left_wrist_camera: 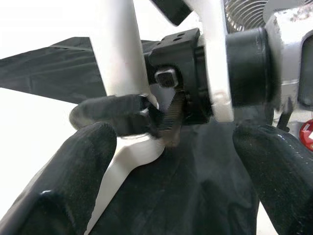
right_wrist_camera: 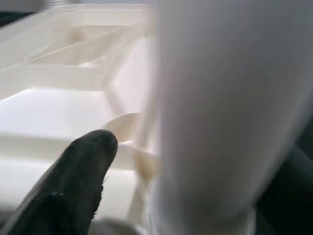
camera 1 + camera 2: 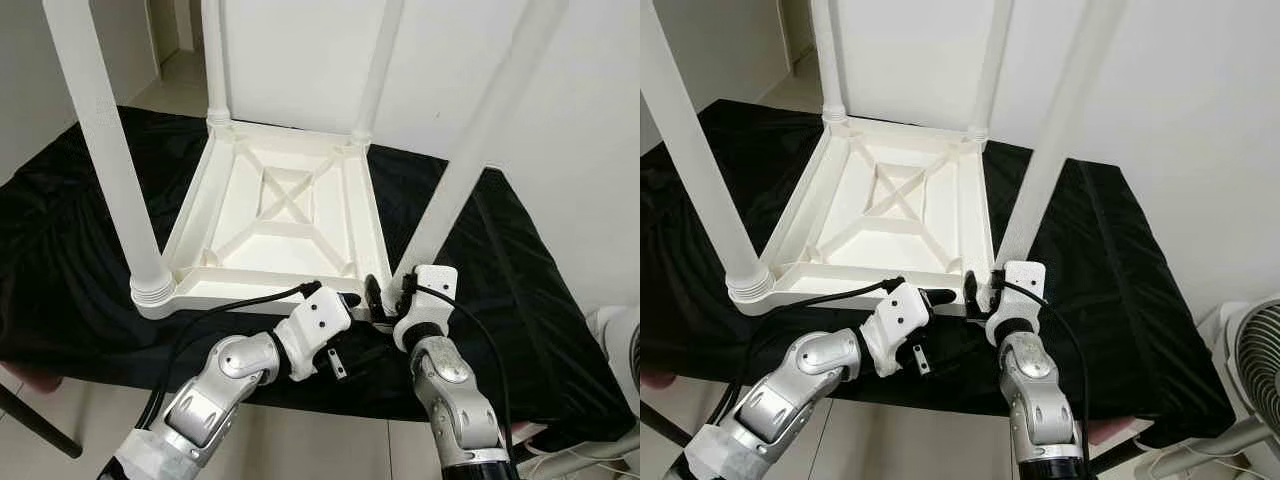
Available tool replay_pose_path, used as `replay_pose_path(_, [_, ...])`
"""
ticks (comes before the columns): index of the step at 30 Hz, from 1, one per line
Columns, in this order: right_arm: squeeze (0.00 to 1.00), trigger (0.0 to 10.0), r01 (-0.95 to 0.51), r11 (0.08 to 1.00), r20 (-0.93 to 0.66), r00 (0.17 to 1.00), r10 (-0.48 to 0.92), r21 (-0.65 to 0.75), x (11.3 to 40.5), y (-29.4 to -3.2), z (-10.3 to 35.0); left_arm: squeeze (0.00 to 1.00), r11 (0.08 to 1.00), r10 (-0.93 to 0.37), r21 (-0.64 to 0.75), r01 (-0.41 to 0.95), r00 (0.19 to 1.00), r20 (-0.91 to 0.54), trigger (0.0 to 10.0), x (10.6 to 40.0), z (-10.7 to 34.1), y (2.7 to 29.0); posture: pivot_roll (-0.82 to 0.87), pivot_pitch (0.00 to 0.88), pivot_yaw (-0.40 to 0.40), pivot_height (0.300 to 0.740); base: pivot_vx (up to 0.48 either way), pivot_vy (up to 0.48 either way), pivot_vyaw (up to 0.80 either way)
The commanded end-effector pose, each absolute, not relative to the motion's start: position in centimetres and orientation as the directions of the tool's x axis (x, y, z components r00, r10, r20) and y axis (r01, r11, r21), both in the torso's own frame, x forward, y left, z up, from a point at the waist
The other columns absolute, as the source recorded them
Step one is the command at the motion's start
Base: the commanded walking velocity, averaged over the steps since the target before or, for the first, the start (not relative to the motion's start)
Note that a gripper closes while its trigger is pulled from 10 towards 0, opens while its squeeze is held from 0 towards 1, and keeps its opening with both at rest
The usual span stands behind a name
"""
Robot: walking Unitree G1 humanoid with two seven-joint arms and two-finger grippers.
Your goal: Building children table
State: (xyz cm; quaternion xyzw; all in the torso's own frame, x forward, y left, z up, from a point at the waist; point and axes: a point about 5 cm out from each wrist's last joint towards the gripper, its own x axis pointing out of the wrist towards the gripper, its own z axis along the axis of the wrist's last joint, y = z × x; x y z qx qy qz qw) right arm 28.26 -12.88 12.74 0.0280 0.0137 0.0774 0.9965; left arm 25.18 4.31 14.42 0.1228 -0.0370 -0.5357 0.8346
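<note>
1. The children table [image 3: 280,215] is plain white, its underside ribbed with a white X-shaped cross.
2. All four legs, including the near-right leg [image 3: 470,150], are the same white.
3. The cloth [image 3: 520,300] beneath is solid black.
4. Both arms are silver; the left hand [image 3: 350,300] and right hand [image 3: 385,292] have black fingers and white housings.
5. The fan [image 3: 1252,360] at 4 o'clock is grey-white.

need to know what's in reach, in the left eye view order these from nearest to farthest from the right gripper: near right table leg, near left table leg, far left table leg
1. Near right table leg: right at the right gripper, at the upturned table's near right corner.
2. Near left table leg: across the near edge, on the robot's left.
3. Far left table leg: at the back left corner, farthest away.
</note>
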Motion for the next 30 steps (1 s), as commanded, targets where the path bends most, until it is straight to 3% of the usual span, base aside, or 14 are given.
replay_pose_path(1, [0.0,10.0,-0.192,0.98,-0.016,0.981,0.194,0.054,28.4,-13.6,12.6,0.0,0.337,-0.926,0.25,0.908,0.367,-0.086,10.0,24.8,14.4,4.0,-0.07,0.0,-0.104,0.74,0.0,0.0,0.0])
replay_pose_path(8, [0.0,10.0,-0.47,0.88,-0.051,0.882,0.468,-0.067,29.3,-16.0,13.0,0.0,0.338,-0.926,0.253,0.907,0.369,-0.085,10.0,24.9,14.5,4.0,-0.08,0.0,-0.087,0.74,0.0,0.0,0.0])
replay_pose_path(18, [0.0,10.0,-0.615,0.777,-0.142,0.788,0.599,-0.136,30.6,-16.7,12.6,0.0,0.339,-0.925,0.26,0.904,0.37,-0.082,10.0,25.2,14.7,4.0,-0.08,0.0,-0.081,0.74,0.0,0.0,0.0])
replay_pose_path(19, [0.0,6.6,-0.637,0.759,-0.159,0.77,0.618,-0.132,30.8,-16.6,12.3,0.0,0.342,-0.924,0.263,0.902,0.374,-0.081,10.0,25.3,14.8,4.1,-0.07,0.0,-0.081,0.74,0.0,0.0,0.0])
replay_pose_path(20, [0.0,6.6,-0.637,0.759,-0.159,0.77,0.618,-0.132,30.8,-16.6,12.3,0.0,0.342,-0.924,0.263,0.902,0.374,-0.081,10.0,25.3,14.8,4.1,-0.07,0.0,-0.081,0.74,0.0,0.0,0.0])
replay_pose_path(21, [0.0,2.5,-0.654,0.745,-0.169,0.755,0.633,-0.134,30.9,-16.4,12.1,0.0,0.345,-0.923,0.265,0.9,0.377,-0.08,10.0,25.4,14.9,4.1,-0.07,0.0,-0.082,0.74,0.0,0.0,0.0])
replay_pose_path(22, [0.0,2.5,-0.654,0.745,-0.169,0.755,0.633,-0.134,30.9,-16.4,12.1,0.0,0.345,-0.923,0.265,0.9,0.377,-0.08,10.0,25.4,14.9,4.1,-0.07,0.0,-0.082,0.74,0.0,0.0,0.0])
replay_pose_path(23, [0.0,1.4,-0.664,0.735,-0.175,0.746,0.642,-0.136,31.0,-16.3,11.9,0.0,0.349,-0.921,0.266,0.899,0.381,-0.079,10.0,25.5,14.9,4.2,-0.07,0.0,-0.082,0.74,0.0,0.0,0.0])
replay_pose_path(24, [0.0,1.4,-0.664,0.735,-0.175,0.746,0.642,-0.136,31.0,-16.3,11.9,0.0,0.349,-0.921,0.266,0.899,0.381,-0.079,10.0,25.5,14.9,4.2,-0.07,0.0,-0.082,0.74,0.0,0.0,0.0])
replay_pose_path(25, [0.0,0.0,-0.678,0.723,-0.177,0.734,0.656,-0.132,31.1,-16.2,11.8,0.0,0.351,-0.92,0.268,0.897,0.383,-0.079,10.0,25.6,15.0,4.2,-0.07,0.0,-0.084,0.74,0.0,0.0,0.0])
replay_pose_path(30, [0.0,0.0,-0.697,0.705,-0.176,0.716,0.676,-0.129,31.4,-16.3,12.0,0.0,0.351,-0.92,0.27,0.896,0.384,-0.077,10.0,25.7,15.2,4.2,-0.07,0.0,-0.085,0.74,0.0,0.0,0.0])
